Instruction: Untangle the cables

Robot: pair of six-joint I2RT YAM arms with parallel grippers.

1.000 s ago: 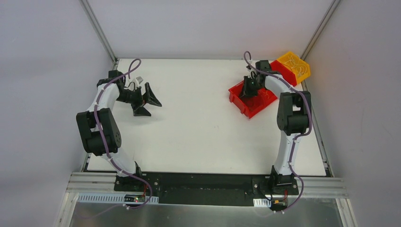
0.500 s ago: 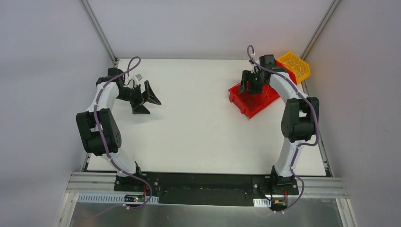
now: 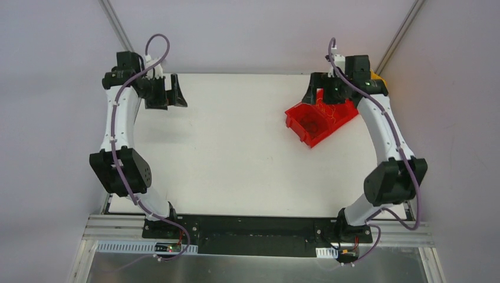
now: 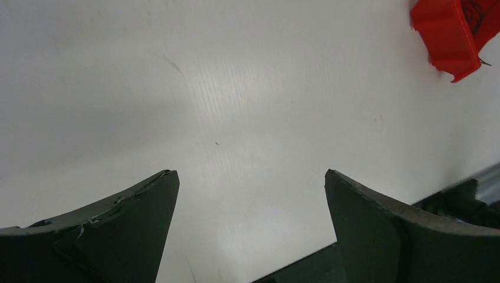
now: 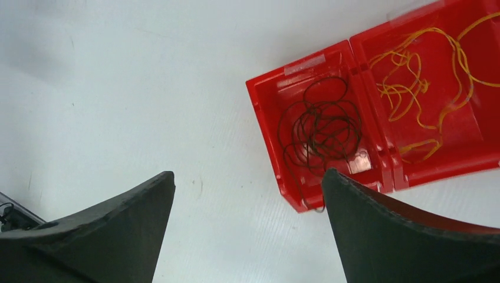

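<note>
White table (image 3: 236,171), black cables (image 5: 321,127) and yellow-orange cables (image 5: 407,91) in adjoining red bins (image 5: 272,132).

We have our left arm (image 3: 116,124) and right arm (image 3: 383,130) both stretched far forward and raised, each bent low behind its wrist. Our left gripper (image 4: 250,177) points downward with jaws spread wide and nothing between them. Our right gripper (image 5: 247,177) does the same.

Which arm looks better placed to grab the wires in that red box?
Right: the open right hand hovers over the red box, black wires just below; the left hand is across the table.
</note>
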